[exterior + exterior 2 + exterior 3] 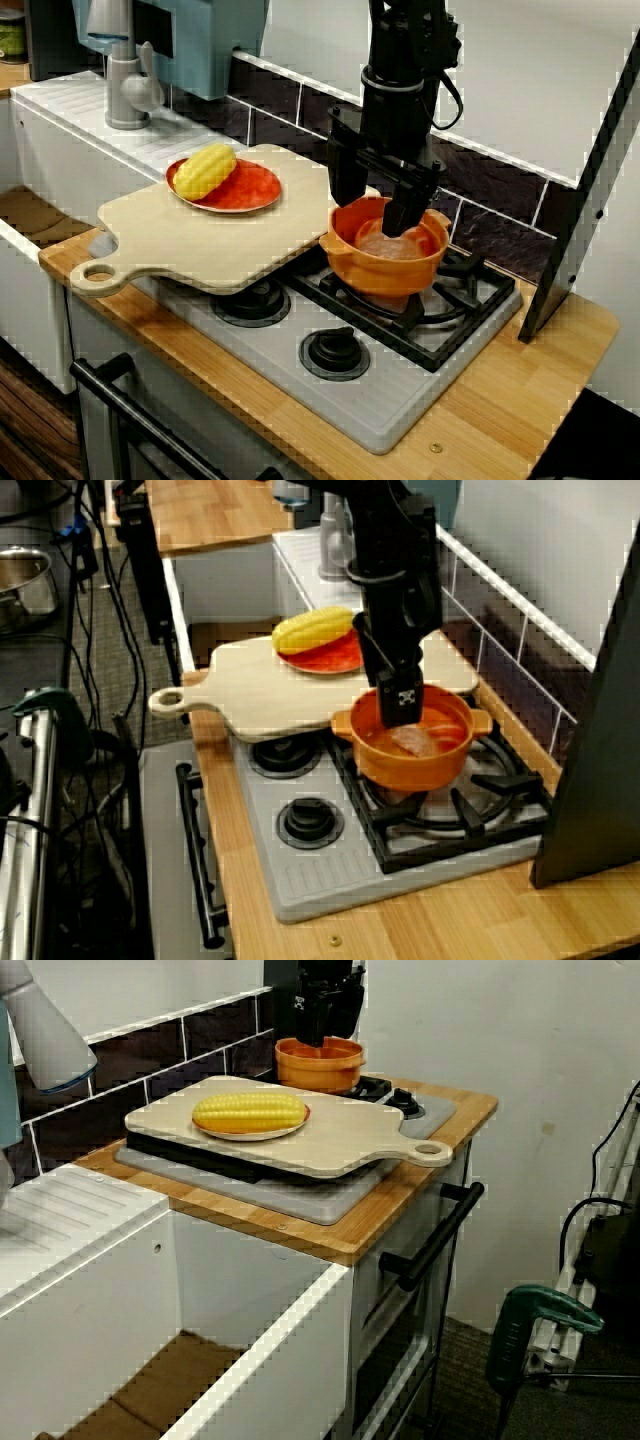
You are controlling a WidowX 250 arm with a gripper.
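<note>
In the view from the front, the stove point(400, 390) sits on the bench point(530, 390) across the middle of the frame. The pot point(385, 270) stands on the stove's rear grate, right of centre, with a small item point(385, 245) lying in it and the claw point(372, 210) directly above, reaching down at its rim. Just left of the pot, the cutting board point(210, 240) lies over the stove's left part, its handle toward the lower left. On the board's far side rests the plate point(255, 190), with the corn cob point(205, 170) on it. The faucet point(125, 90) stands at upper left.
</note>
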